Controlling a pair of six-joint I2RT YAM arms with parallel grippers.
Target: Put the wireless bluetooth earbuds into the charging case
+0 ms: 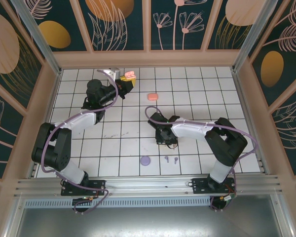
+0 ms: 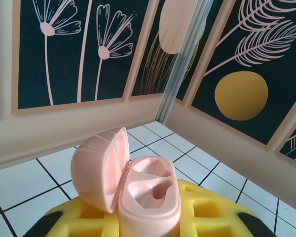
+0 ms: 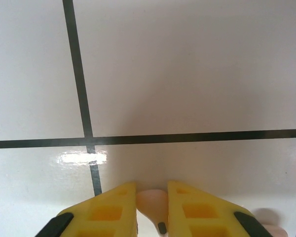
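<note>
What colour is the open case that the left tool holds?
The case is pale peach-pink, seen best in the left wrist view.

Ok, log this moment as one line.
left fingers: shut on open peach charging case, sockets empty | right fingers: flanking peach earbud on table, grip unconfirmed | purple earbuds: loose on table

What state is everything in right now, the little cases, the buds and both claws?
peach case: lid open, both sockets empty.
left claw: shut on the peach case.
coral case: lying on the table, looks closed.
purple case: on the table, looks closed.
purple earbuds: loose on the table, outside any case.
right claw: part open around the peach earbud.
peach earbud: on the table between that claw's fingers.
</note>
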